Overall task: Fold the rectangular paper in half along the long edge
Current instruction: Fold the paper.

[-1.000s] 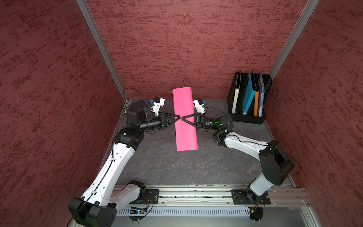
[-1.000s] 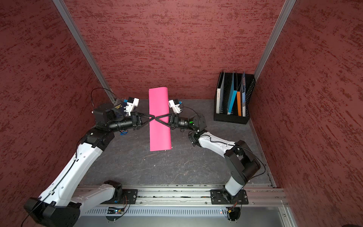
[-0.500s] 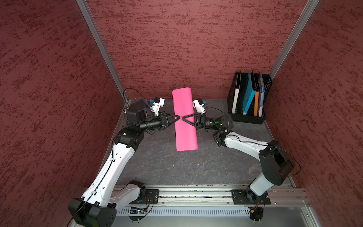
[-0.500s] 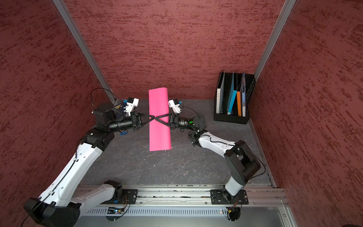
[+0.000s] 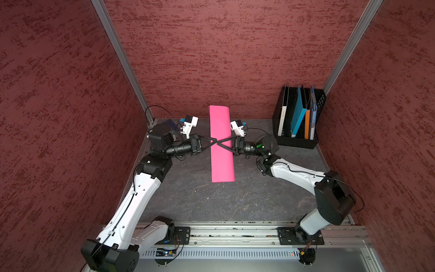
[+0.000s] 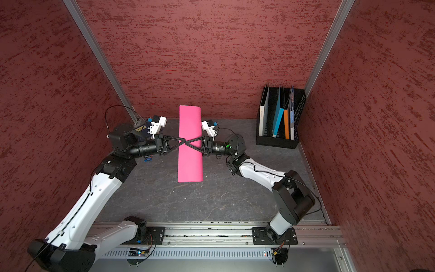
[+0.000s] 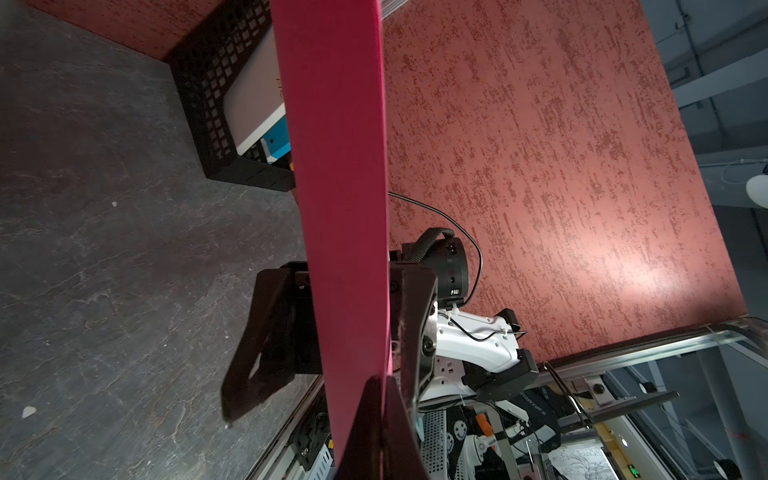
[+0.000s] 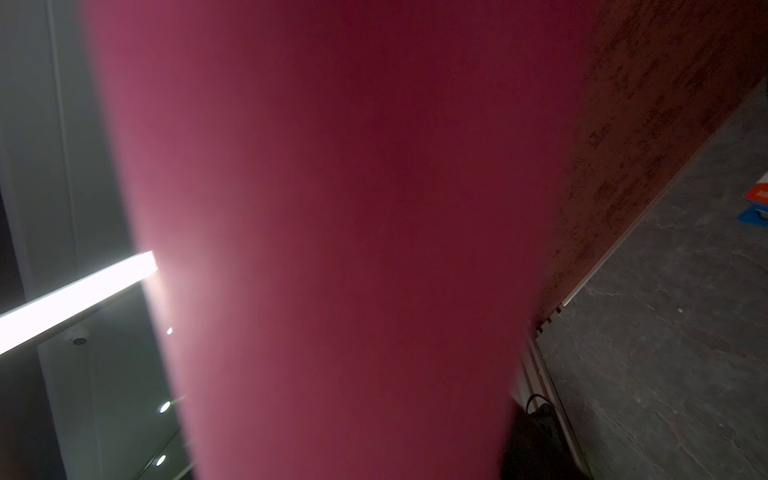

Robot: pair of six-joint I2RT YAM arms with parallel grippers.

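Left wrist view shows my left gripper pinched tight on the edge of the pink paper, my right gripper spread wide astride it. In both top views the paper hangs above the table, well apart from the black file rack.

One rectangular paper, pink. Two robot arms: one left arm, one right arm. One black file rack holds four upright items: one white binder, one blue folder, one orange folder and one blue-printed booklet. One navy booklet.
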